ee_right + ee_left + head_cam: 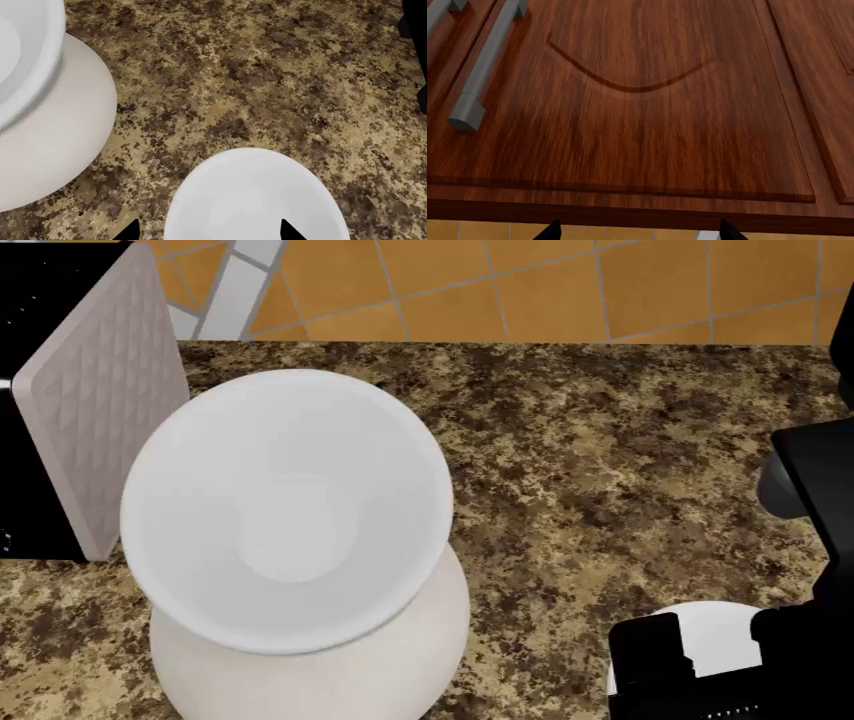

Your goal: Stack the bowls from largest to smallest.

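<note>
The right gripper, jaws spread, hovers directly over the last small bowl near the tabletop's front edge, beside the big bowl already holding another bowl.

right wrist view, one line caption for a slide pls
Right claw poised over the last small white bowl on the speckled counter, beside the big off-white bowl already holding a flared one.

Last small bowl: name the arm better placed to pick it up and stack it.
Right. The right gripper hangs directly over the loose small bowl on the counter, beside the big bowl already holding a flared bowl. The left wrist view shows mostly cabinet doors.
</note>
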Tool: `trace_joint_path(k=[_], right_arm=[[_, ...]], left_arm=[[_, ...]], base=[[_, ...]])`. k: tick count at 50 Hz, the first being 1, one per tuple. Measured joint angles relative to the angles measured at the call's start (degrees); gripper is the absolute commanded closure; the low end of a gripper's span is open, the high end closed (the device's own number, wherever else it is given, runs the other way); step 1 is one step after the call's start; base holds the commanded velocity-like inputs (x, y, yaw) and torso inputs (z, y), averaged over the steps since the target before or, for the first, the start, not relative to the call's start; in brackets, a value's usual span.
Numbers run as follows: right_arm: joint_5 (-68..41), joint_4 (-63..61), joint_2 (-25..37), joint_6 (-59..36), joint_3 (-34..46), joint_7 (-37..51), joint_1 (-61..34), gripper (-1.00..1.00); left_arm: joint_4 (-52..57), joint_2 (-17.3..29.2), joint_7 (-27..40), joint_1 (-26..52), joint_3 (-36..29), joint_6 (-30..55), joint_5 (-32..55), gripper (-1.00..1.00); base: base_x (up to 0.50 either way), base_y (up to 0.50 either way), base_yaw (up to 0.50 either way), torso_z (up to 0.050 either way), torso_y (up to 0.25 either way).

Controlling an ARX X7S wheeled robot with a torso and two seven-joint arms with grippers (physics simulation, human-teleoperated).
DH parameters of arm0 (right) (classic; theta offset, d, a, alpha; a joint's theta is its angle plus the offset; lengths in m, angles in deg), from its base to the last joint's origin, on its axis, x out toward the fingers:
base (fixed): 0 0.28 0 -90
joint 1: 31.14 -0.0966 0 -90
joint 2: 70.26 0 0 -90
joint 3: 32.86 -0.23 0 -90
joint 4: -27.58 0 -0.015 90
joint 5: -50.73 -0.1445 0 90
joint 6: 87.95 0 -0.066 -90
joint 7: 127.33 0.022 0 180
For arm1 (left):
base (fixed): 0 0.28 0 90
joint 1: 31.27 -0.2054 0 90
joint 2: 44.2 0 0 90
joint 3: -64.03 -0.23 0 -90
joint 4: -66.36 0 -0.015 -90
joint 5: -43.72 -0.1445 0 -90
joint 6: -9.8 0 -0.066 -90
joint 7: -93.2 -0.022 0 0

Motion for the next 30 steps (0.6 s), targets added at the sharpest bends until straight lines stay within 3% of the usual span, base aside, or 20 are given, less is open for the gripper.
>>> trace_joint_path(k=[30], right_arm=[[10.17,2.10,-4.78,-2.59,-0.10,-6.56,6.80,-1.00]], left_arm=[[-0.31,0.23,0.05,-1.17,0.06,-1.07,-0.03,-1.00]], base=[[0.00,0.00,0.00,0.000,0.000]])
